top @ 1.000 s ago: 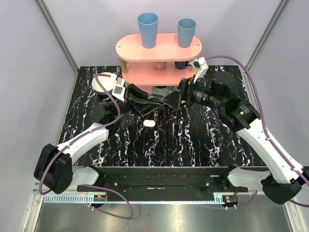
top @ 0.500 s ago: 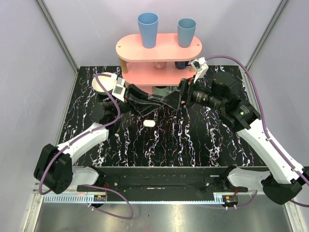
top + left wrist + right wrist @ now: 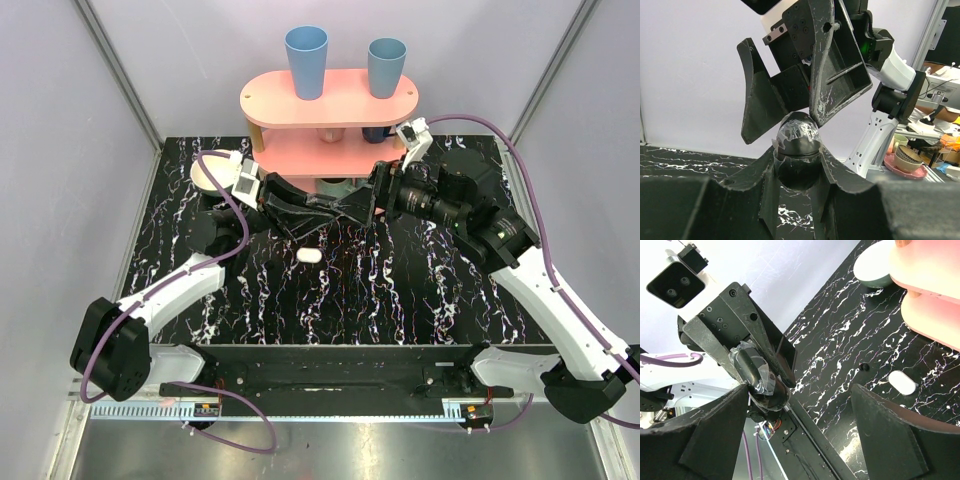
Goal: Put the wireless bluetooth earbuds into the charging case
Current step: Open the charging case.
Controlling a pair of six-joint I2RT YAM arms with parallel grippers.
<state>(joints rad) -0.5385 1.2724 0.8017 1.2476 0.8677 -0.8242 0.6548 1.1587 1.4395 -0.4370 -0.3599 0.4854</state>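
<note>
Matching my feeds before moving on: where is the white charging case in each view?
Top external: charging case on the table, near centre.
Left wrist: not in view.
Right wrist: lower right.
Landmark in both: pink shelf, just beyond the case.

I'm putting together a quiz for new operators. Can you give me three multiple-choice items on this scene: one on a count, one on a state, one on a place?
1. How many blue cups stand on the pink shelf's top tier? A one; B two; C four.
2. The right gripper is: A open; B shut on a cup; C shut on the shelf.
3. The charging case lies: A on the tabletop; B on the pink shelf; C in the right gripper.
Answers: 1 B, two stand upright there. 2 A, its fingers stand wide apart. 3 A, it rests on the tabletop in front of the shelf.
</note>
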